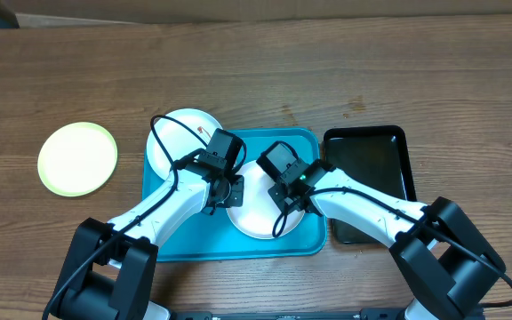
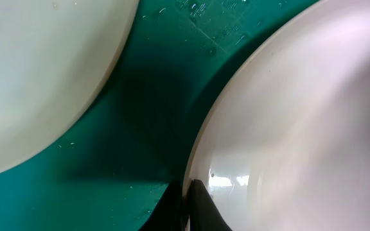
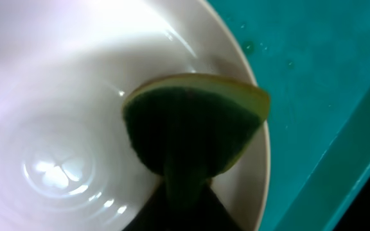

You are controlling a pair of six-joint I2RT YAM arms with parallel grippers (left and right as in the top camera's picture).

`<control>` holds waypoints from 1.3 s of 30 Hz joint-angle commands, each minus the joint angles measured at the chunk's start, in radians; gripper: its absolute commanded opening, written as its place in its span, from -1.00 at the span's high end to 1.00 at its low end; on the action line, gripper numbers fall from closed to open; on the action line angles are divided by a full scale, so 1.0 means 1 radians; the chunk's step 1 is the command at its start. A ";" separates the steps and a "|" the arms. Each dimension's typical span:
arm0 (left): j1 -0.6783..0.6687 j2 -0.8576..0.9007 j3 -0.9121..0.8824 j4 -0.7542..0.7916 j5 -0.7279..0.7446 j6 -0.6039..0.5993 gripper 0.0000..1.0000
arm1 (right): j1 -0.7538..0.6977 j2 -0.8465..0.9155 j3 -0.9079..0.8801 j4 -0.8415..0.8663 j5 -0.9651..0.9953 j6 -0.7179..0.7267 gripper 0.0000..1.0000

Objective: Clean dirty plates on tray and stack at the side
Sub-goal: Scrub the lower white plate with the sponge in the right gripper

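A white plate [image 1: 254, 218] lies in the turquoise tray [image 1: 238, 247]. My left gripper [image 1: 225, 192] is shut on that plate's left rim [image 2: 194, 167]. My right gripper [image 1: 289, 191] is shut on a green and yellow sponge [image 3: 194, 125] pressed on the same plate's surface [image 3: 56, 96] near its rim. A second white plate [image 1: 174, 133] with a small reddish smear lies over the tray's back left corner and shows in the left wrist view [image 2: 37, 70]. The yellow-green rimmed plate [image 1: 77, 158] rests on the table at the left, outside the tray.
A glossy black tray [image 1: 367, 173] sits to the right of the turquoise tray. Water droplets dot the turquoise tray floor [image 2: 140, 128]. The wooden table [image 1: 327, 71] stretches behind both trays.
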 commanded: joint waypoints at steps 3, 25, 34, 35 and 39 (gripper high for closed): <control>0.003 0.009 -0.003 -0.003 0.000 0.008 0.92 | 0.001 -0.006 -0.054 0.026 -0.017 0.034 0.92; 0.003 0.009 -0.003 -0.003 0.000 0.008 0.92 | -0.075 -0.082 0.097 0.103 -0.558 0.208 0.93; 0.003 0.009 -0.003 -0.003 0.000 0.008 0.92 | -0.122 -0.134 0.073 -0.048 -0.556 0.242 0.93; 0.003 0.009 -0.003 -0.003 0.000 0.008 0.92 | -0.122 -0.133 0.056 -0.040 -0.557 0.258 0.92; 0.003 0.009 -0.003 -0.003 0.000 0.008 0.92 | -0.108 -0.133 -0.029 0.030 -0.560 0.320 0.92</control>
